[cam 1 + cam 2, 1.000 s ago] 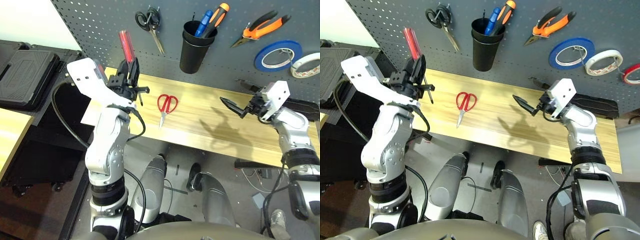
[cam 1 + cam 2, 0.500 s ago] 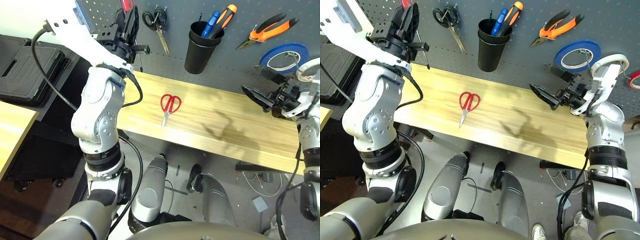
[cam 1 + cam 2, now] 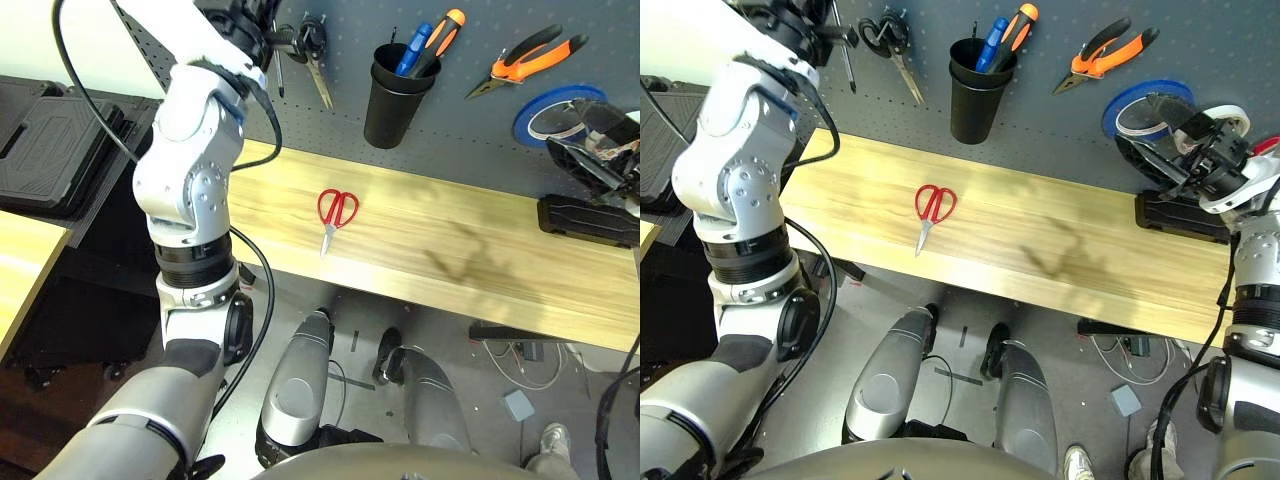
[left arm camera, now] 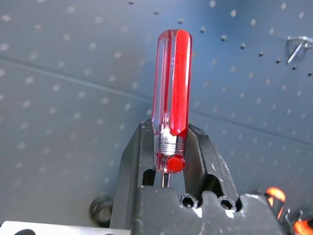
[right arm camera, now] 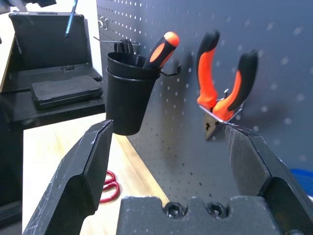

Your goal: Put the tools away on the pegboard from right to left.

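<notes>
1. The pegboard (image 3: 470, 140) fills the top of the head view, a dark grey perforated panel that stands behind the bench.
2. The bench (image 3: 500, 270) is a pale wooden top that runs from the left centre down to the right edge of the frame.
3. The left claw (image 4: 168, 161) is raised in the upper left of the head view, in front of the pegboard; its two fingers are clamped on the slim red-handled screwdriver (image 4: 171, 88) at the lower end of the handle, and the clear red handle stands up past the fingertips.
4. The right claw (image 5: 168, 147) sits at the right edge of the head view; its fingers are spread wide apart with nothing between them, and it faces the pegboard.
5. The black cup holder (image 3: 392, 85) hangs at the top centre and holds a blue-handled and an orange-and-black-handled tool.
6. The blue tape roll (image 3: 540, 110) hangs on the pegboard in the upper right, partly behind the right claw.
7. The orange-and-black pliers (image 3: 525, 60) hang on the pegboard in the upper right, just above the blue tape roll.
8. The black-handled scissors (image 3: 312, 55) hang left of the black cup holder, near the left claw.
9. The red-handled scissors (image 3: 335, 213) lie flat on the bench at the frame centre, blades closed and pointing toward the near edge, well apart from both claws.
</notes>
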`<act>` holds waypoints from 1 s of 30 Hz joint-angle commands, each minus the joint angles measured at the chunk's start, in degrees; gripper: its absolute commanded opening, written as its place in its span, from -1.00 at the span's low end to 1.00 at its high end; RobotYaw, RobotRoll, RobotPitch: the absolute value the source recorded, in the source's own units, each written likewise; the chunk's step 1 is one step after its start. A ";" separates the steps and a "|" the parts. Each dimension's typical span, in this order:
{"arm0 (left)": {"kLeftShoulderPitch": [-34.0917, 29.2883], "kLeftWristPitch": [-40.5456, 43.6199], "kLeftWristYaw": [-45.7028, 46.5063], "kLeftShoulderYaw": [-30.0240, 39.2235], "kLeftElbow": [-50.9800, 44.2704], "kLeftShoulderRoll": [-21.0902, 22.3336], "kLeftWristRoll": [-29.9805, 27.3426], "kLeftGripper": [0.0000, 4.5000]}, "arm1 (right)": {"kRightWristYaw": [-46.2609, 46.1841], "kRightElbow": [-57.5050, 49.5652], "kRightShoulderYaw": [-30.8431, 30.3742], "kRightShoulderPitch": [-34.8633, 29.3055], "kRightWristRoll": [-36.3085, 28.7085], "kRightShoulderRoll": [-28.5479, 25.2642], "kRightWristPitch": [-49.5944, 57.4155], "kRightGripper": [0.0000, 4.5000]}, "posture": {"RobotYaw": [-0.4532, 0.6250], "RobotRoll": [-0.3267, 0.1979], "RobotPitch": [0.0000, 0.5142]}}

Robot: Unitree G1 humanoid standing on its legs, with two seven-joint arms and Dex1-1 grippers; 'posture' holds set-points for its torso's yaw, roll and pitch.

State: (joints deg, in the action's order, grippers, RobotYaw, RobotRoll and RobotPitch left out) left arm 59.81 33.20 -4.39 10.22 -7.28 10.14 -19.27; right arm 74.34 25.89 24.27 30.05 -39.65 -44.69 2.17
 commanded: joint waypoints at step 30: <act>11.91 -24.41 1.32 -2.41 32.87 -12.94 4.47 -0.64 | -4.42 -9.77 -1.00 -0.95 0.57 4.04 3.04 1.00 | 0.20 0.25 -0.05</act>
State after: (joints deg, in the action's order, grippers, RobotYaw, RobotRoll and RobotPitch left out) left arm 72.13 10.17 -2.58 9.35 23.89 -2.30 -16.12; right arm 70.09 17.50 23.14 30.26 -39.20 -40.75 5.07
